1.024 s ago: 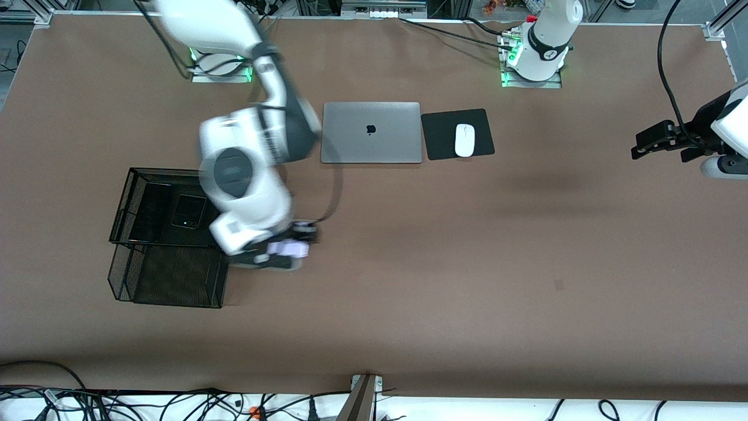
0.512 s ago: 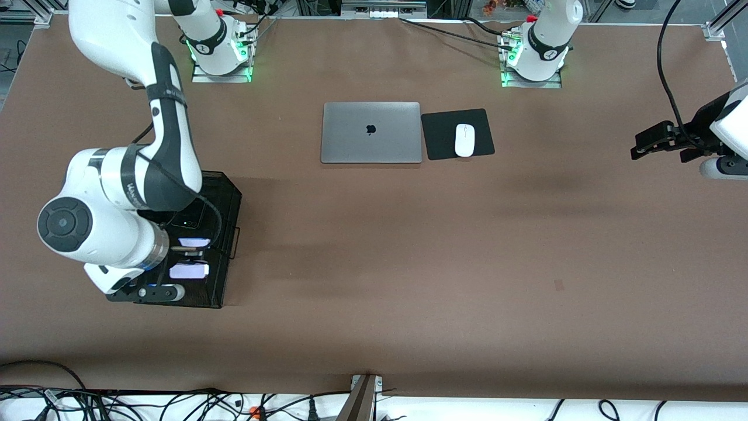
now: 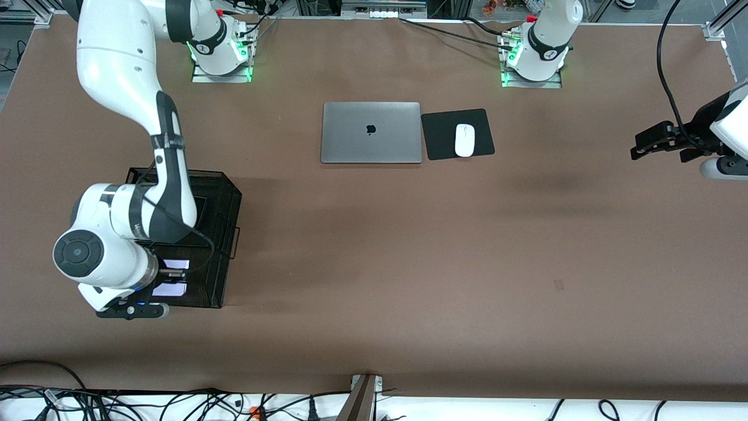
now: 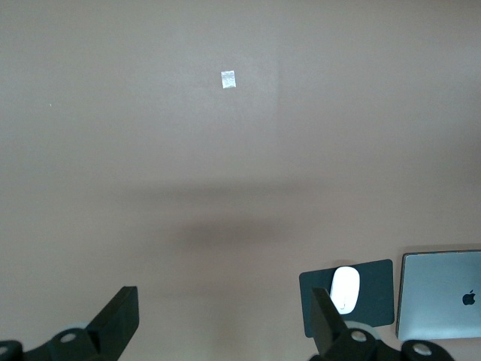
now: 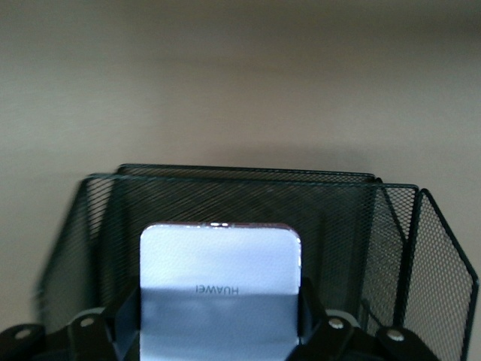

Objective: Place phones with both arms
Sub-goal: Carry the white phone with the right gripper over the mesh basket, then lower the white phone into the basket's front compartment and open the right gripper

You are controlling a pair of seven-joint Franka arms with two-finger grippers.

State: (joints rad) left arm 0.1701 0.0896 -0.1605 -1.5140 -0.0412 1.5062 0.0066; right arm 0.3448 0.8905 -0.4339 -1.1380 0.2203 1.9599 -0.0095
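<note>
A pale lavender-white phone (image 3: 174, 264) is clamped flat between the fingers of my right gripper (image 3: 172, 276). It is over the part of the black mesh basket (image 3: 227, 202) that lies nearest the front camera, at the right arm's end of the table. In the right wrist view the phone (image 5: 219, 263) sits squarely in the right gripper (image 5: 219, 316), with the basket's mesh walls (image 5: 248, 195) just ahead of it. My left gripper (image 3: 643, 146) waits open over bare table at the left arm's end. The left wrist view shows the left gripper (image 4: 222, 312) holding nothing.
A shut silver laptop (image 3: 371, 133) lies mid-table toward the bases. Beside it a white mouse (image 3: 464, 140) rests on a black pad (image 3: 441, 137). The right arm's wrist and forearm hang over most of the basket. Cables run along the table's front edge.
The right arm has swung with the pale phone from beside the basket to over it, then a little nearer the front camera. The left arm has not moved.
</note>
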